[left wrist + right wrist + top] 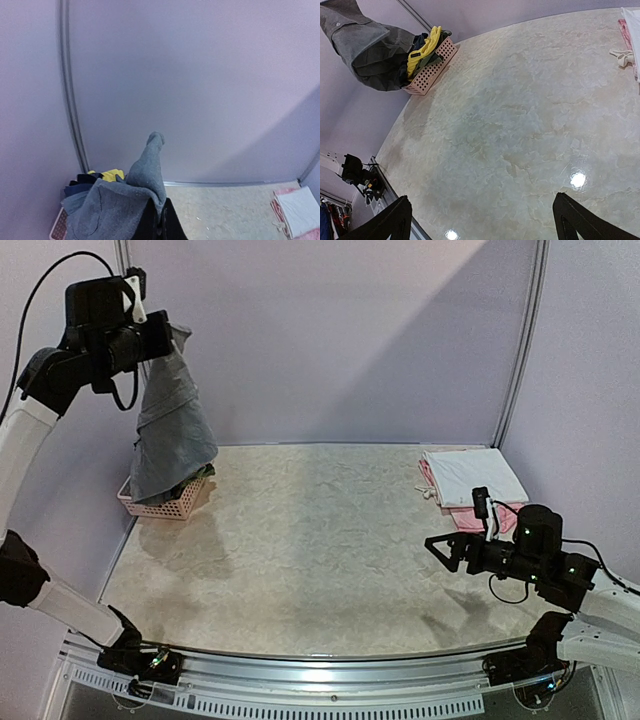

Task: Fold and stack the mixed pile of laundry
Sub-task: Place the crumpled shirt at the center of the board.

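Left fingers [160, 225] are clenched on the grey trousers [172, 430], raised high over the far-left corner of the tabletop [320, 550]. The trousers hang down from the grip as one long drape, and the lower end sags onto the pink lattice basket [165, 506] in that corner, covering most of it from above. From the left wrist view a bunched tail of grey cloth sticks up past the fingers, with the rest spilling down and left. The remainder of the pile sits in the basket: the yellow garment [423, 49] is on top at the rim, the navy top [80, 184] is beside it, and something darker lies underneath – can't tell what. Right fingers [443, 551] are spread wide with nothing between them, low over the near-right part of the tabletop and pointing left toward the middle. They are apart from any cloth. At the far-right corner a white piece [475, 478] lies folded flat on a pink piece [505, 521], whose edge shows along the left and near sides of the white one. A small white loop or tie sticks out at the stack's left edge – too small to say which piece it belongs to. The stack lies just beyond the right fingers, not touching them.
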`<state>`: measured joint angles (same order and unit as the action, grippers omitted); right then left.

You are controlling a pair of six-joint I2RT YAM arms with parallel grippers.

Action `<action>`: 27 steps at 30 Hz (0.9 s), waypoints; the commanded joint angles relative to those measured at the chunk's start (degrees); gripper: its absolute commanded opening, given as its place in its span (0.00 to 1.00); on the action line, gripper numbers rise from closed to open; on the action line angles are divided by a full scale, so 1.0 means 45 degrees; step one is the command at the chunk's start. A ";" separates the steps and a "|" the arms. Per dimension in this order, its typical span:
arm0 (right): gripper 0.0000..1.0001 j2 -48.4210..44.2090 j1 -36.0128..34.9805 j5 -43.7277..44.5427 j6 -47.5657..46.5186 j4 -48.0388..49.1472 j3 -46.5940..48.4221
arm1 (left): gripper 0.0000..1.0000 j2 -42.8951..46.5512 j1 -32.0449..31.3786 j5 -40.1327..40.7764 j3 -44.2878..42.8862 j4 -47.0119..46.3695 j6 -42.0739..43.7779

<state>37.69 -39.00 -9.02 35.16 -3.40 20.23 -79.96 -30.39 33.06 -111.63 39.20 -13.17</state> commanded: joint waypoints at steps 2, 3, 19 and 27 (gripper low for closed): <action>0.99 -0.0394 -0.0065 -0.0402 0.0336 -0.0073 0.0396 | 0.00 -0.0659 -0.3184 0.0655 0.1611 0.0099 -0.0283; 0.99 -0.0419 -0.0053 -0.0331 0.0367 -0.0178 0.0415 | 0.00 -0.0884 -0.3800 0.0727 0.2079 0.0085 -0.0536; 0.99 -0.1029 -0.0057 0.0058 0.0588 -0.0543 0.0408 | 0.91 -0.4685 -0.7992 -0.0371 0.5910 -0.1015 -0.2583; 0.99 -0.0381 -0.0050 -0.0393 0.0543 0.0138 0.0314 | 0.87 -0.0915 -0.6330 0.1216 1.0895 -0.0675 -0.4771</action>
<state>34.57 -39.00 -9.65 37.30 -4.67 21.15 -88.44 -63.55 34.52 -72.71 34.52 -28.27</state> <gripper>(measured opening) 0.988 0.895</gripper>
